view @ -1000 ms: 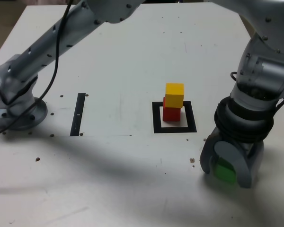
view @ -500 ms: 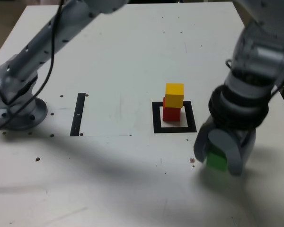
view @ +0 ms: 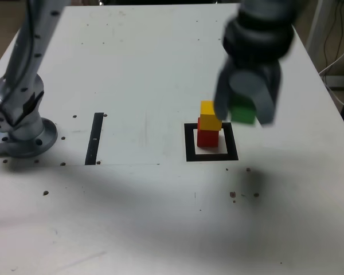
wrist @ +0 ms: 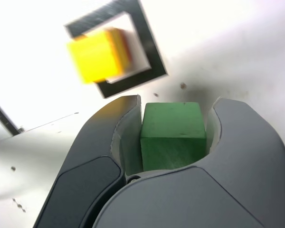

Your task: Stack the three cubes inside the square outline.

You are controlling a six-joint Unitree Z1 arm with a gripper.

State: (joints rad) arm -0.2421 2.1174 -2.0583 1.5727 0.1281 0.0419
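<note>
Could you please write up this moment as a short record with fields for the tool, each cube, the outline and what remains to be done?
tool: tool shut on the green cube, lifted off the table
green cube: held between the fingers, in the air just to the exterior view's right of the stack
yellow cube: yellow cube on top of the red one
red cube: red cube at the bottom, inside the outline
outline: black square outline flat on the table
other: thin black strip to the exterior view's left
remaining: green cube not yet on the stack
</note>
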